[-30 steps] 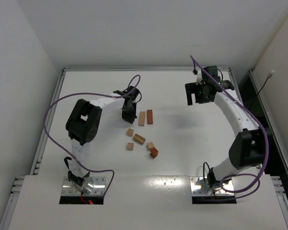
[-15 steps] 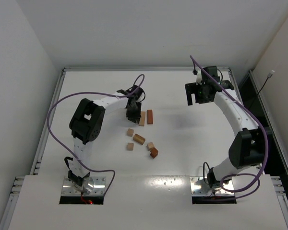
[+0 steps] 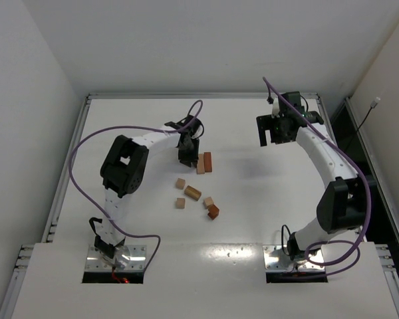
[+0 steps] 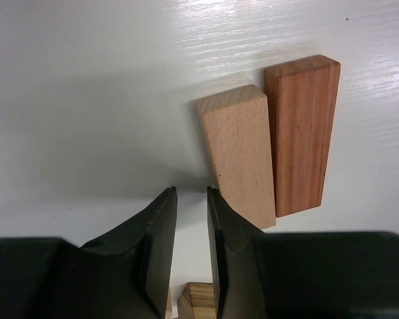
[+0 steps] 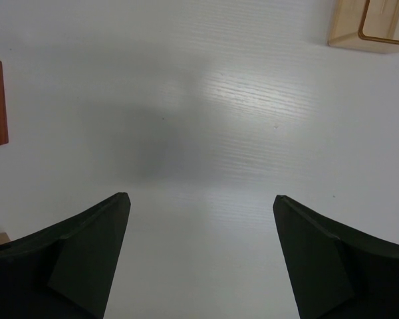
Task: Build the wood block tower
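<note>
I see no tower yet; blocks (image 3: 194, 191) lie loose. Left gripper (image 4: 191, 219) nearly closed, seemingly empty, beside tan bar (image 4: 238, 154). Right gripper (image 5: 201, 199) spread wide, idle.

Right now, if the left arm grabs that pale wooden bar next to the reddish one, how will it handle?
The pale bar looks like solid wood with flat faces, so probably stiff and light, lying flat with no tendency to roll. Its matte grain suggests decent grip. It sits close against the reddish bar, so a sideways nudge would likely shift both. The left gripper's jaws look nearly closed.
</note>
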`<action>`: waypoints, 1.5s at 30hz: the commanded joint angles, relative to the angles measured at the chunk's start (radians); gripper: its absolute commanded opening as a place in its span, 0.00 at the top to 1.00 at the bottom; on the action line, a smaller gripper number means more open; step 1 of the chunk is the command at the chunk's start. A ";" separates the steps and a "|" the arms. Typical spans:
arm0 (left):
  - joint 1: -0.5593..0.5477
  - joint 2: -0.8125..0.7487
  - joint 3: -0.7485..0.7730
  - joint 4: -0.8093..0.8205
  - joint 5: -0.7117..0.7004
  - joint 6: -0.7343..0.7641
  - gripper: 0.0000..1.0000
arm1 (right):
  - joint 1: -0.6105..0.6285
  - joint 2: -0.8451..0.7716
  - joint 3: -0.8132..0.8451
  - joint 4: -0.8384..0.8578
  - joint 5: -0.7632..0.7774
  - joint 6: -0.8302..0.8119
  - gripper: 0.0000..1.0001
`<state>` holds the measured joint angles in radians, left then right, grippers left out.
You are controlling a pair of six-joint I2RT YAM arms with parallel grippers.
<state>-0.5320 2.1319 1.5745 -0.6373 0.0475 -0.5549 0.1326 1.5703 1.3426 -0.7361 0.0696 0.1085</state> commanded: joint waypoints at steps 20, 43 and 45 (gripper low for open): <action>0.032 -0.113 -0.027 0.002 -0.188 -0.010 0.65 | 0.004 -0.004 0.014 0.027 0.013 -0.013 0.14; 0.043 -0.589 -0.449 -0.099 0.123 0.260 0.30 | 0.188 -0.048 -0.016 -0.020 -0.060 -0.233 0.04; 0.043 -0.554 -0.426 -0.090 0.123 0.260 0.30 | 0.188 -0.061 -0.028 -0.011 -0.047 -0.233 0.04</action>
<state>-0.4927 1.5738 1.1206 -0.7670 0.1562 -0.2825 0.3202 1.5650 1.3281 -0.7677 -0.0067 -0.1059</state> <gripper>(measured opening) 0.700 0.960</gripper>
